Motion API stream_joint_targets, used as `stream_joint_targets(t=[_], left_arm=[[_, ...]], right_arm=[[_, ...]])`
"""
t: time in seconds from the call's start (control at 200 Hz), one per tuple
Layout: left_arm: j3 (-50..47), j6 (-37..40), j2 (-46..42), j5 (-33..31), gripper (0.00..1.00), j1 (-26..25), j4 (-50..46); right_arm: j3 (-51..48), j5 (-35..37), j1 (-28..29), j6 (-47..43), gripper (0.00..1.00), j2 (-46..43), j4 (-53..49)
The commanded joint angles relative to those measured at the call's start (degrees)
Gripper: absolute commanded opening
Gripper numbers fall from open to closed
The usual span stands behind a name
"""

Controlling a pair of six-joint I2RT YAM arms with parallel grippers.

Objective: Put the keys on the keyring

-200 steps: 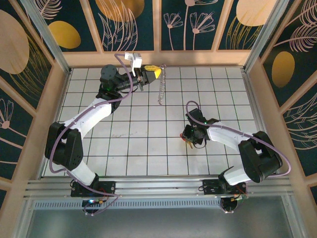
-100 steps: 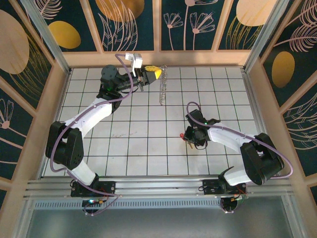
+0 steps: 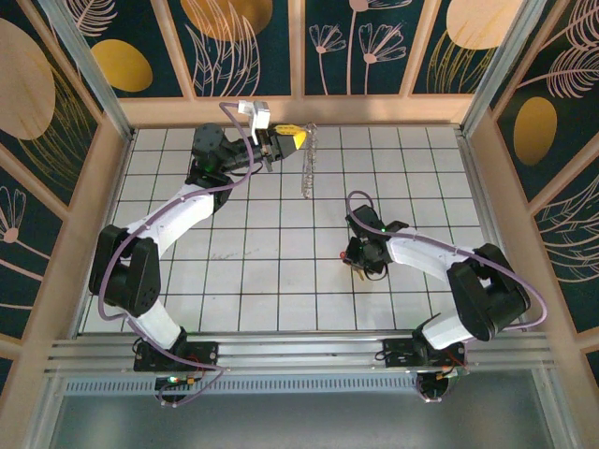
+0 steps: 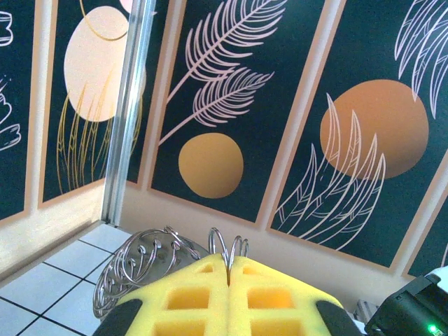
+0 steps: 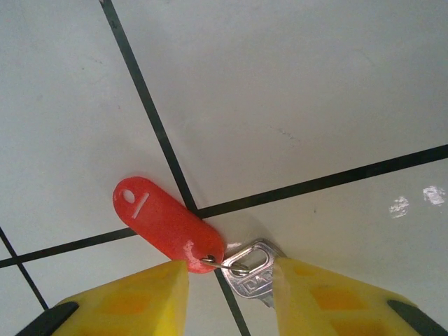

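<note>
My left gripper (image 3: 298,137) is raised near the back wall and shut on the keyring (image 3: 306,166), a silvery coiled loop that hangs down from its yellow pads. In the left wrist view the wire coils of the keyring (image 4: 140,262) bulge out left of the pinched pads of the left gripper (image 4: 229,269). The keys (image 5: 250,269) lie flat on the tiled table: a small silver key joined by a thin wire link to a red plastic tag (image 5: 164,227). My right gripper (image 5: 231,294) stands open just over them, one yellow pad on each side. From above, this gripper (image 3: 358,266) is low at mid-table right.
The white tiled table (image 3: 262,281) has black grid lines and is fenced by a wooden rim and patterned wall panels (image 3: 374,47). The back wall is close behind the left gripper. An aluminium rail (image 3: 281,355) runs along the near edge.
The right gripper has shifted slightly left over the keys and its jaws stand a little wider. The left gripper holds the keyring in nearly the same place.
</note>
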Motion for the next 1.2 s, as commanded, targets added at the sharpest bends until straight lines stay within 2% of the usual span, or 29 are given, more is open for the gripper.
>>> stream_joint_targets(t=[0.0,0.385,1.191], left_arm=[[-0.05,-0.73,0.32,1.12,0.0,0.09,4.1],[-0.32,-1.12,0.67,1.4,0.0,0.09,4.8],[-0.15,-3.54,1.51,1.77,0.0,0.08,7.04]], right_arm=[[1.35,0.77,0.52,0.32,0.36,0.98,-1.47],[1.45,0.62,0.56,0.02,0.26,1.45,-1.24],[1.18,1.18,0.58,-0.61,0.22,-0.89,-1.69]])
